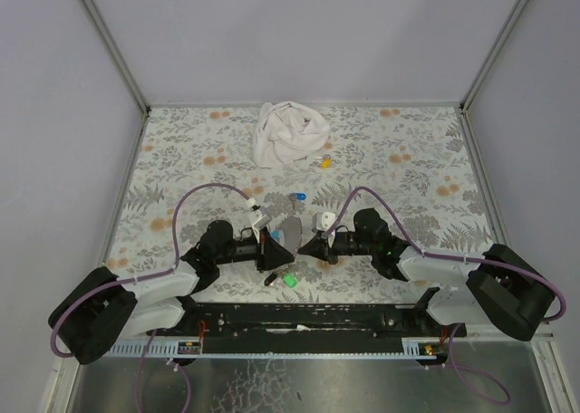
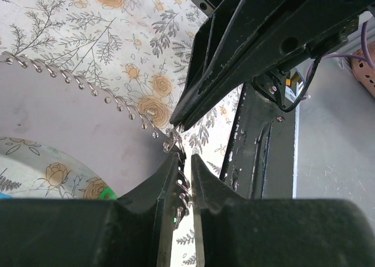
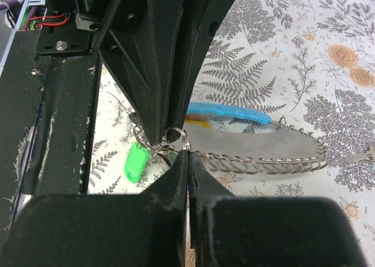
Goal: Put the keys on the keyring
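Left gripper [image 2: 184,159]: the fingers are drawn almost together with only a slit between them. Loops of wire sit in that slit, so to me it looks clamped on the keyring [image 3: 177,136].
Right gripper [image 3: 188,154]: clenched right down, nose to nose with the left one's tips. The ring's wire touches its very tips, but I can't tell whether it is nipped there or only leaning.
Keyring: right where the two sets of tips meet. It is thin, hard, slick wire with some spring in it, and I'd expect it to twist or pop out of a careless pinch. I'd hold it flat across the coil, away from the split end, so that end stays free to take a key.
Strap [image 3: 258,143]: trails sideways from the tips, grey outside and blue inside, with a row of small metal loops along its edge. It looks soft, floppy and almost weightless, so it will drag after the ring rather than steady it.
Green key [image 3: 136,163]: just beside the tips, on the side nearer the arm bases. Whether it is already threaded on, I can't tell. It should be light and stiff, with a slippery blade and a grippier plastic cap. I'd hold it by the cap's sides, leaving the hole clear.
Blue key [image 1: 296,197]: beyond the jaws on the far side, apart from them.
Cloth [image 1: 288,134]: crumpled and white, well beyond the jaws.
Table [image 1: 181,159]: flower-patterned, under everything.
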You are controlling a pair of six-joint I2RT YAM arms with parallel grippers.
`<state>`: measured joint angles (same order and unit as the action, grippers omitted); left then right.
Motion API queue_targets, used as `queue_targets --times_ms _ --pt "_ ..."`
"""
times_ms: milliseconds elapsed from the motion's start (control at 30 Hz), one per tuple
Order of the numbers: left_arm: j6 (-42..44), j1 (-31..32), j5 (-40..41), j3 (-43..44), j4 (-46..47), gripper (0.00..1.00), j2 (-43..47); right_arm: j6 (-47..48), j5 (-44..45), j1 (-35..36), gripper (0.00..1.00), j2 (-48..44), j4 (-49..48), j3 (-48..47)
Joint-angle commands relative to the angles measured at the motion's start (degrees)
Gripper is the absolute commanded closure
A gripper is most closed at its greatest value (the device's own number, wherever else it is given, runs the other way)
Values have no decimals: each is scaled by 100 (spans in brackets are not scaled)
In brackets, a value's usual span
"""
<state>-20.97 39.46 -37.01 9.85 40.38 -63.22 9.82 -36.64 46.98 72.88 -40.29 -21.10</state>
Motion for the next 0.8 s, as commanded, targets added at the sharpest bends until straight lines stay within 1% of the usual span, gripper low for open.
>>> queue_targets --times_ms 0,167,300,367,433,500,533,567,633,700,733,767 --pt "-56 87 124 91 520 85 -54 -65 5 28 100 -125 -580 -52" --pt "-53 107 284 123 514 81 -154 -77 -1 30 100 -134 -602 -38" --pt "-95 110 324 105 605 81 -180 -90 -9 30 100 -136 -615 -24" --pt "-95 114 312 122 635 82 -197 -98 -23 28 100 -119 -635 -27" --pt "-91 122 294 138 686 86 -226 -118 -48 30 100 -99 -669 -32" --pt "-83 149 273 157 743 97 -260 -150 -68 30 100 -88 -685 -39" --pt "-64 149 259 164 763 100 -282 -162 -64 30 100 -95 -690 -28" --pt "-45 152 236 174 764 100 -278 -177 -50 30 100 -111 -678 -21" --pt "41 150 226 203 575 100 -220 -210 43 30 100 -172 -626 15" --pt "252 157 245 330 109 100 -33 -369 226 30 100 -287 -509 56" --pt "383 177 290 405 -186 100 69 -478 381 29 97 -388 -394 73" --pt "545 199 346 479 -524 100 193 -589 571 30 90 -496 -250 93"
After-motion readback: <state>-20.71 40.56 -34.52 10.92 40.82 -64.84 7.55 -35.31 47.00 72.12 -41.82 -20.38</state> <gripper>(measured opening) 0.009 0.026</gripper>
